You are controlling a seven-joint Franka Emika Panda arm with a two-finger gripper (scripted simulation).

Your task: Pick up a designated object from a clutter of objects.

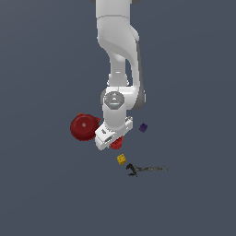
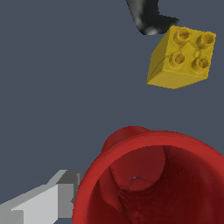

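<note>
Grey floor, hollow tapered small red cup (image 2: 153, 179), gripper (image 1: 112, 140) spread indiscernible

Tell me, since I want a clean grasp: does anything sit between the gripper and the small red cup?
Nothing visible does. The gripper is right over the small red cup, whose open mouth takes up the lower right of the wrist view. The yellow brick and the dark wrench lie apart from it, and the red disc sits on the exterior view's left.

Sim scene you're running, flat featureless grey ground (image 1: 41, 193), no walls or furniture, white arm (image 1: 117, 50), rendered toy-like clutter such as yellow brick (image 2: 181, 57).
</note>
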